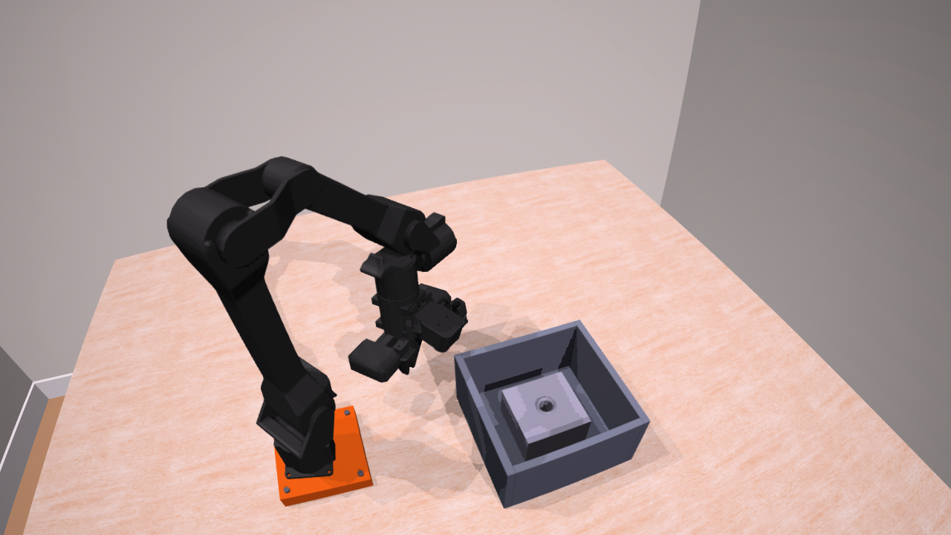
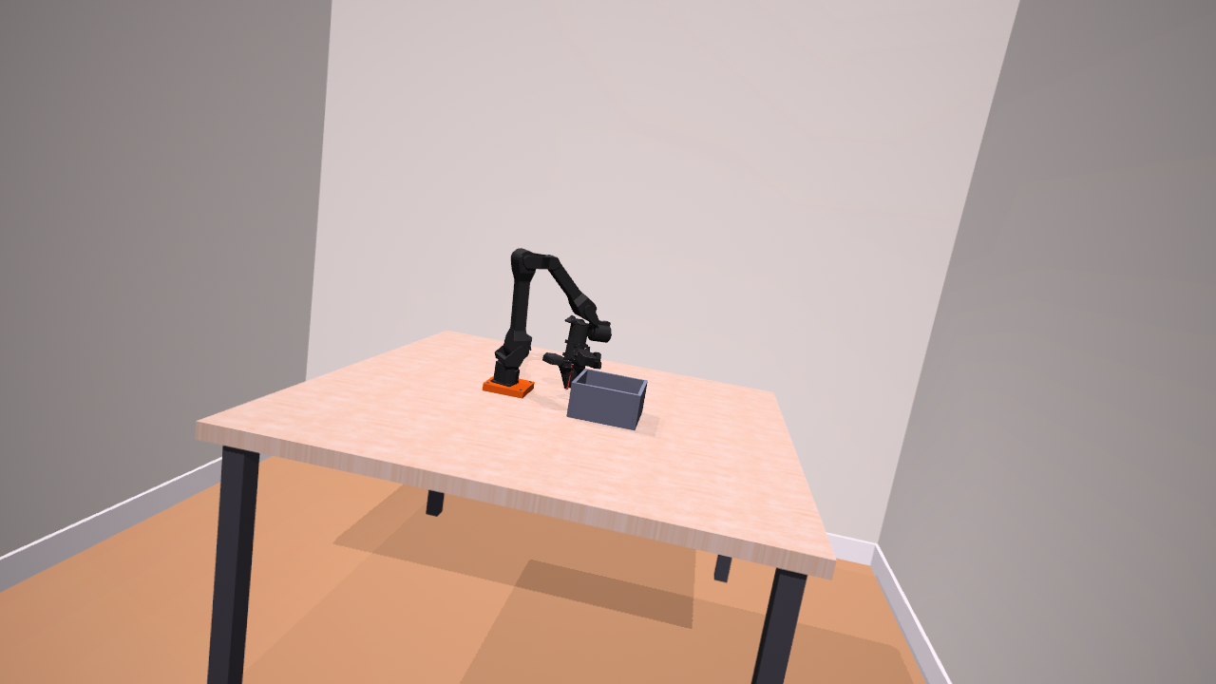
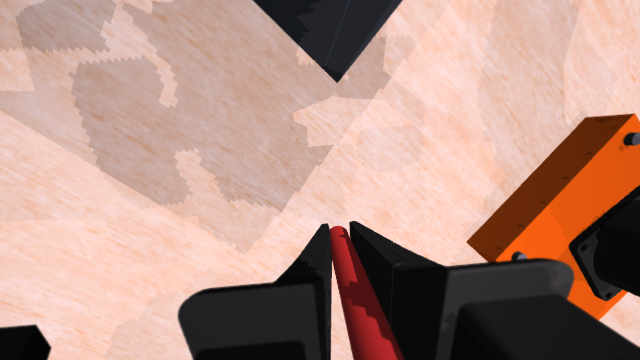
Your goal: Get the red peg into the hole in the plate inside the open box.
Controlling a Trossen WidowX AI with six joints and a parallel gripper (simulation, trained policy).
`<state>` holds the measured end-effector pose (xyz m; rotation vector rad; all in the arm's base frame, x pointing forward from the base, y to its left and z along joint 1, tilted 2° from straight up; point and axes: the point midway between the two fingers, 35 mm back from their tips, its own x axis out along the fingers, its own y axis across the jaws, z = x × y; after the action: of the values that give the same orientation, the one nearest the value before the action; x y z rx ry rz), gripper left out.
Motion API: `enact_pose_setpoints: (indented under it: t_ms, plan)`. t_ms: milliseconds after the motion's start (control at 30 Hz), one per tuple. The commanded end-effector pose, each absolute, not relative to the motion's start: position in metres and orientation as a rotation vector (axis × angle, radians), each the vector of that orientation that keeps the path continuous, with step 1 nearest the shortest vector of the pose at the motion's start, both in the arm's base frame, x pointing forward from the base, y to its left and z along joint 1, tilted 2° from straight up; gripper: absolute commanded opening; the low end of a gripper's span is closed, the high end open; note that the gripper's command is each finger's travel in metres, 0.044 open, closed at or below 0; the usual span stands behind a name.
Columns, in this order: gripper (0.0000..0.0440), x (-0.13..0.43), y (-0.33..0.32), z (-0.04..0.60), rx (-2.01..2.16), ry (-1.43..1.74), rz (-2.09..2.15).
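A black robot arm [image 1: 255, 312] [image 2: 519, 306] stands on an orange base plate [image 1: 354, 442] [image 2: 490, 388] [image 3: 560, 225], which lies on a pale, wood-grained surface [image 1: 698, 319] [image 2: 425, 425] [image 3: 60, 270]. In the top view the arm rises from the plate, bends over at its elbow and brings its gripper [image 1: 407, 367] [image 2: 567, 385] [image 3: 338, 229] down, fingers toward the surface, between one and two o'clock from the plate.

The fingers are nearly together, closed around the red peg [image 2: 569, 372] [image 3: 355, 285]. The wrist view shows it best: the peg is at six o'clock, a slim red rod running lengthwise between the two black fingers, its far end level with their tips. In the exterior view it is a thin red sliver, roughly upright. The top view hides it behind the gripper. Whether its lower end touches the surface, I cannot tell.

An open, blue-grey box [image 1: 614, 370] [image 2: 605, 407] [image 3: 336, 30] stands at about three o'clock from the plate in the top view, with the gripper outside it, toward ten o'clock. On its floor sits a pale lilac block-like plate [image 1: 525, 407] with a round hole [image 1: 544, 404] in its top. The peg is outside the box. In the wrist view, a dark box corner points down from twelve o'clock, and the orange base plate is at three.
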<state>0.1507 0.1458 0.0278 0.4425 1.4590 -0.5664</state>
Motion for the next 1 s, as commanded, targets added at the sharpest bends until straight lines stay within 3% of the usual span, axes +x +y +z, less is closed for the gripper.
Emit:
enact_pose_setpoints:
  t_ms: [0, 533, 967]
  plan:
    - [0.0, 0.16, 0.147, 0.043, 0.437, 1.421, -0.545]
    - [0.0, 0.196, 0.134, 0.123, 0.518, 1.254, -0.555]
    - [0.0, 0.239, 0.099, 0.148, 0.624, 1.119, -0.672]
